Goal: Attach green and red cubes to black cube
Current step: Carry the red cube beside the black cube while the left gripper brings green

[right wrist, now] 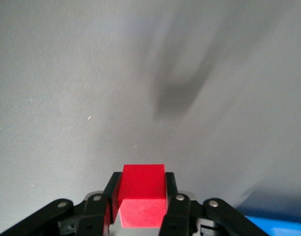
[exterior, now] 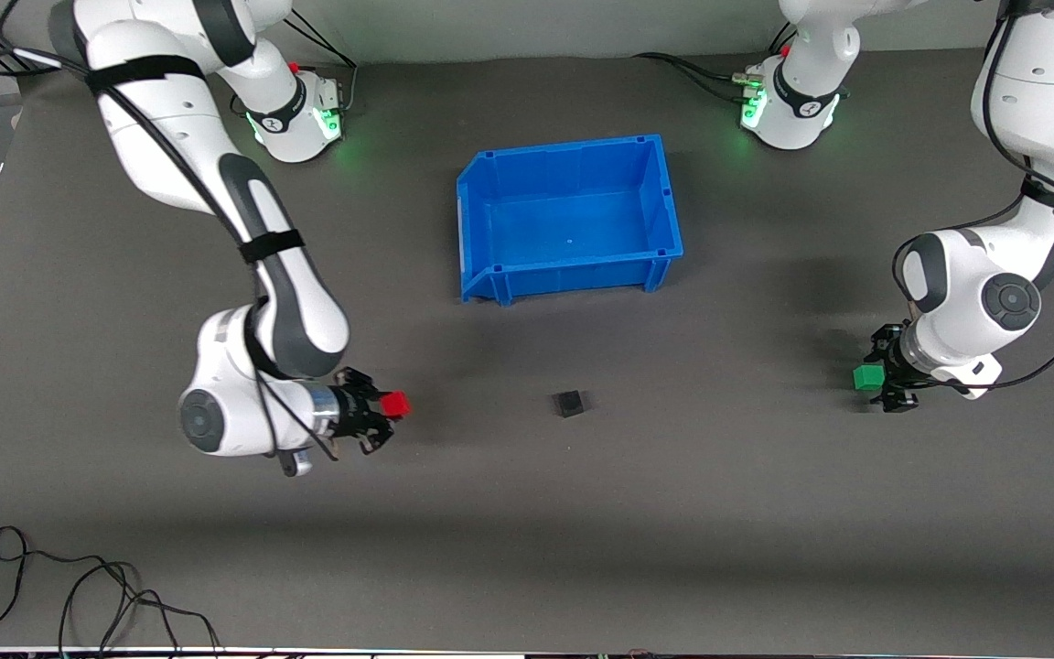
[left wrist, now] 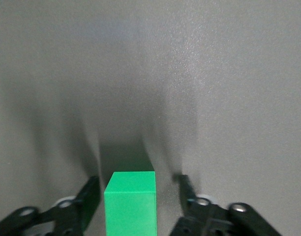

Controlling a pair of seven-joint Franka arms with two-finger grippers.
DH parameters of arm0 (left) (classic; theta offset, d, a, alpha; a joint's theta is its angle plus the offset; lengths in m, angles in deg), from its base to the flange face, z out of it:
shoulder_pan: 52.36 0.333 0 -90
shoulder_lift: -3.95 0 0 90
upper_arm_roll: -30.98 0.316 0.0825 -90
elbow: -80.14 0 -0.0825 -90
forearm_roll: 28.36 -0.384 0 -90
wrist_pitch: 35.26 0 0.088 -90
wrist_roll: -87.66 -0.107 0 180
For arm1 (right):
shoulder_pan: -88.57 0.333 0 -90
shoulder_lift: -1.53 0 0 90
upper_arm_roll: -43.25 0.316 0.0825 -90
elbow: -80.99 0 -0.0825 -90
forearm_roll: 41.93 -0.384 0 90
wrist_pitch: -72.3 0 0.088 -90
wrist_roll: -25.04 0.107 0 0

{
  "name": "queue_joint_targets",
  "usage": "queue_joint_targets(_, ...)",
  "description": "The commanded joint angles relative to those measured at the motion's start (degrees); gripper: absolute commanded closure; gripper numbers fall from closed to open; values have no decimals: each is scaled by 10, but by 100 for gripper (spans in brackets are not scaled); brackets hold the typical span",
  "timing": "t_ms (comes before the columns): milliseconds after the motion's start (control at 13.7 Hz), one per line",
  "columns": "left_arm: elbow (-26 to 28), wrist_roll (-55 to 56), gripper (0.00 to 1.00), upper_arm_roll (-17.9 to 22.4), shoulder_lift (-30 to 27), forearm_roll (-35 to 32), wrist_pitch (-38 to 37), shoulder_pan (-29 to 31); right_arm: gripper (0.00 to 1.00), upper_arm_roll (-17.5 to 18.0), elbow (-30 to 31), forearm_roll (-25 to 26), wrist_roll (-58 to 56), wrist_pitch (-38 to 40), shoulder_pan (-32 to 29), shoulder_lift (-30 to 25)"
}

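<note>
The black cube (exterior: 569, 403) lies on the dark table mat, nearer the front camera than the blue bin. My right gripper (exterior: 379, 409) is shut on the red cube (exterior: 394, 404) and holds it above the mat, toward the right arm's end from the black cube. In the right wrist view both fingers (right wrist: 171, 184) press the sides of the red cube (right wrist: 140, 194). My left gripper (exterior: 884, 378) is low at the left arm's end of the table. Its fingers (left wrist: 91, 194) stand open on either side of the green cube (exterior: 868, 376), with gaps around the cube (left wrist: 131, 206).
An empty blue bin (exterior: 564, 151) stands in the middle of the table, between the two arm bases; a corner of it shows in the right wrist view (right wrist: 278, 228). Loose black cables (exterior: 79, 595) lie at the table's front edge toward the right arm's end.
</note>
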Motion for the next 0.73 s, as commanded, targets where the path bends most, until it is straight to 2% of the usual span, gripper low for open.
queue_joint_targets(0, 8, 16, 100, 5, -8, -14, 7, -8, 86, -4, -63, -39, 69, -15, 22, 42)
queue_joint_targets(219, 4, 35, 100, 5, -21, -14, -4, -8, 84, 0, -64, -106, 88, -60, 57, 51)
queue_joint_targets(365, -12, 37, 100, 5, -34, -15, -46, -9, 84, 7, -76, -111, 120, -100, 63, 64)
queue_joint_targets(511, -47, 49, 100, 3, -46, -14, -121, -25, 84, 25, -108, -110, 151, -118, 67, 97)
queue_joint_targets(657, -67, 111, 100, 3, -48, -15, -157, -62, 84, 34, -144, -110, 181, -155, 80, 129)
